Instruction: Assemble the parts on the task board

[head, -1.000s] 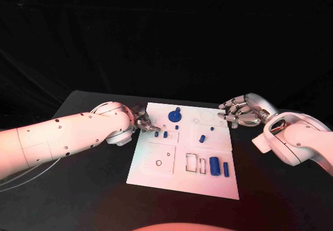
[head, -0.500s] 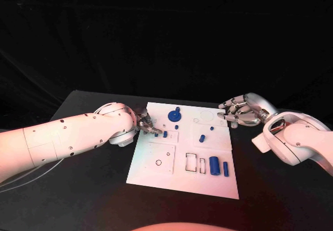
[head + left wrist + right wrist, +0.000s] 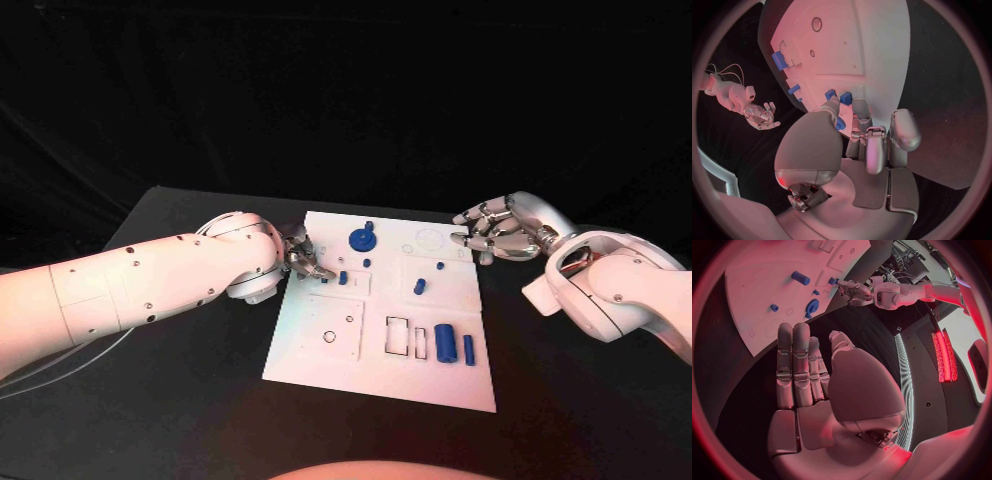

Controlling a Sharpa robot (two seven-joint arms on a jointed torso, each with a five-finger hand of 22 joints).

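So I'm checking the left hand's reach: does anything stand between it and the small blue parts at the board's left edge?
Nothing visible does. The left hand is already at the small blue parts on the task board, its fingertips right by them.

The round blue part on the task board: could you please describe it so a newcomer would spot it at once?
Start at the white task board on the black table. Look along its far edge, between the two robot hands. There lies the round blue part, a disc with a small knob, unlike the blue pegs and bars nearer you.
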